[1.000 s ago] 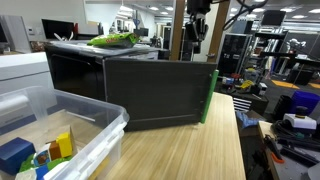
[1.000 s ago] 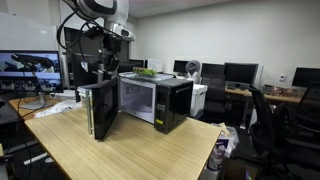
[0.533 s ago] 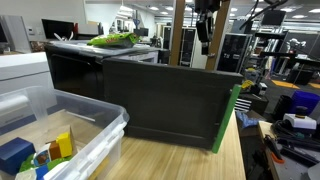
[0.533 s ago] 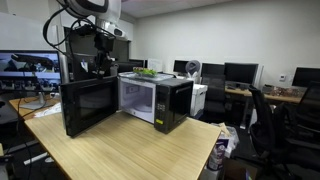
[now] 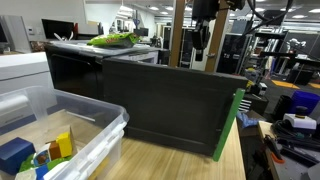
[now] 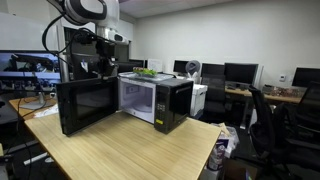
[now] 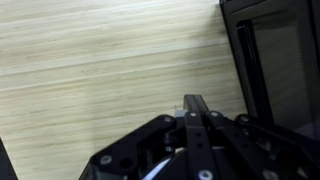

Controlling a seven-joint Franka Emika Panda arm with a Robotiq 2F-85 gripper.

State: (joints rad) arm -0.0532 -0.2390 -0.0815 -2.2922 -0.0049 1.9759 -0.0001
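Jaws of the gripper (image 7: 195,102) sit pressed together, pinching nothing, over the wooden table (image 7: 100,60). The open microwave door (image 7: 275,60) fills the wrist view's upper right, just beside the gripper (image 5: 200,40), which hangs above the door's top edge.

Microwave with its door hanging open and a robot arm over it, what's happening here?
A robot arm is working at a microwave that sits on a wooden table. The microwave's door stands swung wide open. The arm's hand hovers by the door's top edge, fingers shut and holding nothing; whether it touches the door is hard to tell. A clear plastic bin with toys sits on the table nearby.
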